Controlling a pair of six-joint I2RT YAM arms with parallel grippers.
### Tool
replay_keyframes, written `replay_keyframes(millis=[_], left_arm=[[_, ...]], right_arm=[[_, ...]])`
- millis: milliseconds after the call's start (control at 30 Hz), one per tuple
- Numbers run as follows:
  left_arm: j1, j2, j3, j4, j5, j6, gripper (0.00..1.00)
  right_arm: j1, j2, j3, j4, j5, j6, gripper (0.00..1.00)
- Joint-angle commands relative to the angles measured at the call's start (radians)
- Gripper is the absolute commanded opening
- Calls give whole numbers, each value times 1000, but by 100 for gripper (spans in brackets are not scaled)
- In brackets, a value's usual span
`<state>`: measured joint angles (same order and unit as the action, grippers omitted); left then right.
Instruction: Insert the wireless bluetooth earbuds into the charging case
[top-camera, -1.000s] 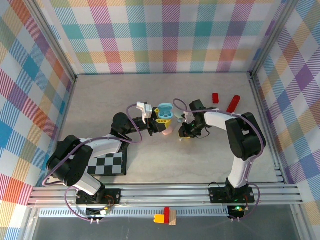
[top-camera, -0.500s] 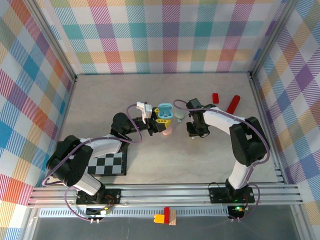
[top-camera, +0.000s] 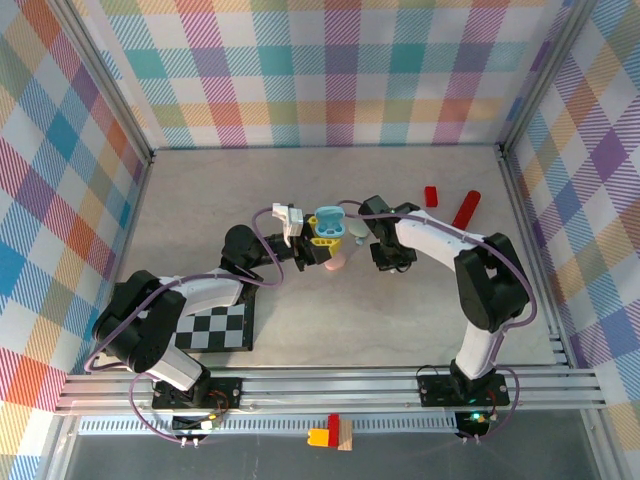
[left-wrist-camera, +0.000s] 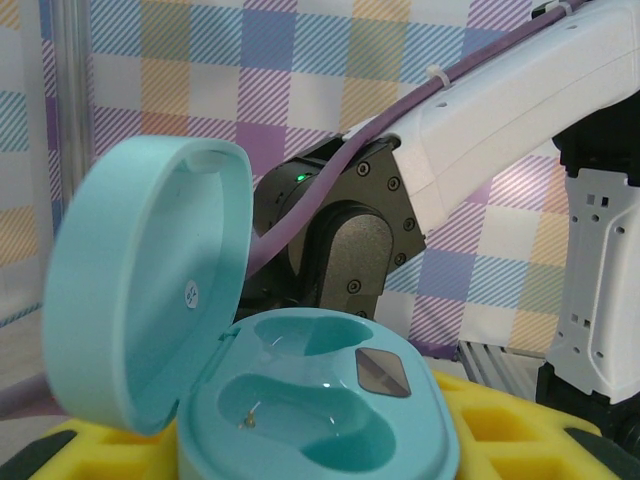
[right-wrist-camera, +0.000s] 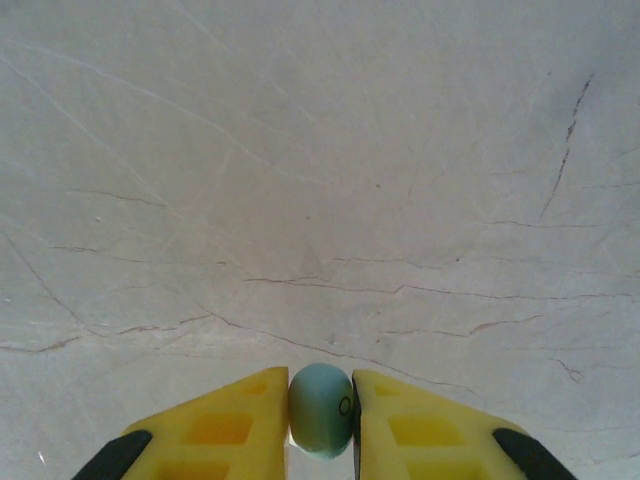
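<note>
Inside the right claw (right-wrist-camera: 321, 388) a mint earbud (right-wrist-camera: 320, 410) sits pinched.

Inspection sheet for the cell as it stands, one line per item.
Surface: pale veined table, no spills seen.
Job's things: case open, lid up, both wells empty; mint bud not yet in.
Clutter: two red blocks far right; checkerboard near left; pink item below the case, kind unclear.
Grippers: left gripper shut on case; right gripper shut on bud.
Cables: purple cables along both arms, looped at the wrists.
Surroundings: plaid walls, metal frame.
</note>
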<state>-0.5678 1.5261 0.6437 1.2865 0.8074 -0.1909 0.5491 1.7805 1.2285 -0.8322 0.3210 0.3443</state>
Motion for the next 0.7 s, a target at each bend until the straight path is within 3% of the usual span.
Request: replay_keyframes(millis=[0,300,500,667], left_arm=[[19,-24,-6,53,27,-2,42],[19,-13,-10,52,27,8,42],[20,6,-9,53,32,17,42],[22,16,-7,53,34,24,42]], right_arm=[[-12,-101,-47,47,-80,7,21],[-80,-409,-94,129,-267,1,21],[-70,-551,-9,102,-385,-70,21],[-13,-581,116,40,-382,-130,21]])
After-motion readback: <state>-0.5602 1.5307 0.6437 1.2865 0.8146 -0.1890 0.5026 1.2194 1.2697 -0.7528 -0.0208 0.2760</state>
